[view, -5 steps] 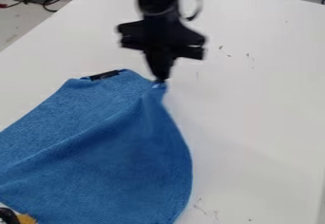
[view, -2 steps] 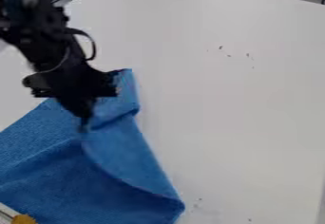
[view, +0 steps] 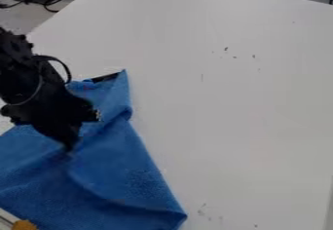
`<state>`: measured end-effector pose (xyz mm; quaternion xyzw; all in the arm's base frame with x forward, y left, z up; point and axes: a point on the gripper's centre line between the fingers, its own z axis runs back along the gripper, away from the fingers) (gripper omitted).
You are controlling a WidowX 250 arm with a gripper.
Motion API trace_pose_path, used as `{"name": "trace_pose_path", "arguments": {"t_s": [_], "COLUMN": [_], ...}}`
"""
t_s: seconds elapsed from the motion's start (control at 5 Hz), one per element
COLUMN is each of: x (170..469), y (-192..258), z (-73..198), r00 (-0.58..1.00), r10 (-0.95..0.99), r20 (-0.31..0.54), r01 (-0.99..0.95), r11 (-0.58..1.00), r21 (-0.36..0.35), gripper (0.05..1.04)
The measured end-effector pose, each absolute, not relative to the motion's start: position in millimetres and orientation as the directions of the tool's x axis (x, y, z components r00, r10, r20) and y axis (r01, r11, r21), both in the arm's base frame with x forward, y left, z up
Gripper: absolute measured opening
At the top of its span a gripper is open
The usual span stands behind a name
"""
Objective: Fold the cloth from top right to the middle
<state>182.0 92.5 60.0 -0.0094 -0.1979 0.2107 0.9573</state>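
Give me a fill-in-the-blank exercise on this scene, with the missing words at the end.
The color of the cloth is ____.
The color of the tabletop is ____.
The end effector is nearer the view's ____ edge than its right edge.
The color of the robot arm is ____.

Missing words: blue; white; left; black.

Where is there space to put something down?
On the picture's right, between the blue cloth and the table's right edge: bare but for dark specks. Another bare patch lies between the cloth's top corner and the far edge. The left is crowded, with the arm and claw at the cloth.
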Motion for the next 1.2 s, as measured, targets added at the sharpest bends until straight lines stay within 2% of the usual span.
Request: {"name": "trace_pose_path", "arguments": {"t_s": [0.4,0.6,0.8,1.0,1.2], "x": [172.5,175.1,187.9,194.6,193.8], "y": [95.0,97.9,87.5,67.5,56.4], "z": [64.7,82.1,105.5,116.1,114.4], "r00": [0.877,0.91,0.955,0.978,0.985], "r10": [0.356,0.287,0.155,0.045,0.016], "r20": [0.322,0.298,0.252,0.205,0.173], "r01": [-0.362,-0.303,-0.176,-0.062,-0.028], "r11": [0.931,0.953,0.983,0.995,0.997], "r21": [-0.044,0.008,0.061,0.076,0.068], "gripper": [0.829,1.011,1.009,1.002,1.001]}}
